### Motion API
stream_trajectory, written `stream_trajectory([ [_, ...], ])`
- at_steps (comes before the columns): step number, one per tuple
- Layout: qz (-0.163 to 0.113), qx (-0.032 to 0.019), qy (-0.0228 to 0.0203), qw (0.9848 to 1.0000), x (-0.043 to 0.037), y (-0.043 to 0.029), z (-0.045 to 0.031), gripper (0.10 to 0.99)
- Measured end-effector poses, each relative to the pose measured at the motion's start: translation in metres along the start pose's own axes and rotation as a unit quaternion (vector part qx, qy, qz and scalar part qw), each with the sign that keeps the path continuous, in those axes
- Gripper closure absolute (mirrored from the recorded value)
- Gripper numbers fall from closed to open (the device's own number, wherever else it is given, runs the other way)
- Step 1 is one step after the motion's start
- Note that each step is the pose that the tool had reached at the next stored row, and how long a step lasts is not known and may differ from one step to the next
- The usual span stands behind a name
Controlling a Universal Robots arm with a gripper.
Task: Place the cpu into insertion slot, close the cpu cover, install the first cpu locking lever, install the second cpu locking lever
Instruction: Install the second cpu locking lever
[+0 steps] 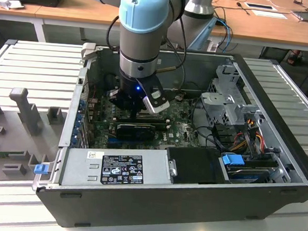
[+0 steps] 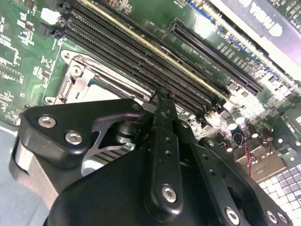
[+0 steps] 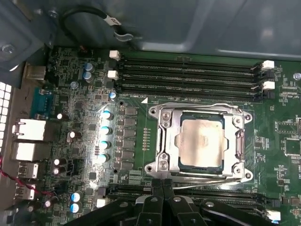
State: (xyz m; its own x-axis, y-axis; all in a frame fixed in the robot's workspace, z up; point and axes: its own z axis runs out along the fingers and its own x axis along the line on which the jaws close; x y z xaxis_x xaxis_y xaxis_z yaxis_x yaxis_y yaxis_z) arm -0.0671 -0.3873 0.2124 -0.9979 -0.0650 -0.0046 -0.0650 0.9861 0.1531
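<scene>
**Fingers pressed together at the edge of the covered socket**

In the exterior view, the blue-and-grey robot arm (image 1: 142,19) is reaching down into the open black computer case (image 1: 190,202) at the middle of the frame. The black gripper (image 1: 136,111) is hanging over the green board and hiding the socket below it. A black-and-white label (image 1: 123,169) is sitting on the grey power supply box at lower centre. Its print is too small to make out.

In the second wrist view, the gripper's (image 2: 162,101) black body is covering most of the square silvery-rimmed insertion slot (image 2: 80,80), leaving one corner showing beside the long black memory slots (image 2: 141,47). White board lettering is showing past them, too blurred to read.

In the first wrist view, the small pale beige-silver square cpu (image 3: 201,141) is lying in the insertion slot (image 3: 155,167). The thin silvery metal cpu cover (image 3: 165,141) is lying flat around it. The gripper (image 3: 162,186) is hovering just beside the slot's edge, fingers clenched together and grasping nothing. Thin metal lever rods (image 3: 207,182) are running along that edge, and it is unclear whether they are latched.
</scene>
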Motion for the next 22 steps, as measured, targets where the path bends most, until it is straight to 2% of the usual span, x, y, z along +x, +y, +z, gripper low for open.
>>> stream_trajectory([
  [1, 0.000, -0.0072, -0.0007, 1.0000, 0.0008, -0.0031, 0.0000, 0.980],
  [4, 0.000, -0.0127, -0.0014, 0.9999, 0.0024, -0.0070, -0.0002, 0.980],
  [5, 0.000, -0.0159, -0.0016, 0.9999, 0.0032, -0.0082, -0.0002, 0.980],
  [12, 0.000, -0.0248, -0.0022, 0.9997, 0.0034, -0.0101, 0.0069, 0.980],
  [14, -0.001, -0.0362, -0.0029, 0.9993, 0.0046, -0.0102, 0.0080, 0.980],
  [15, -0.001, -0.0402, -0.0031, 0.9992, 0.0048, -0.0102, 0.0085, 0.980],
  [17, -0.001, -0.0461, -0.0035, 0.9989, 0.0052, -0.0104, 0.0101, 0.980],
  [20, -0.001, -0.0495, -0.0037, 0.9988, 0.0059, -0.0107, 0.0116, 0.980],
  [22, -0.002, -0.0542, -0.0039, 0.9985, 0.0091, -0.0105, 0.0124, 0.980],
])
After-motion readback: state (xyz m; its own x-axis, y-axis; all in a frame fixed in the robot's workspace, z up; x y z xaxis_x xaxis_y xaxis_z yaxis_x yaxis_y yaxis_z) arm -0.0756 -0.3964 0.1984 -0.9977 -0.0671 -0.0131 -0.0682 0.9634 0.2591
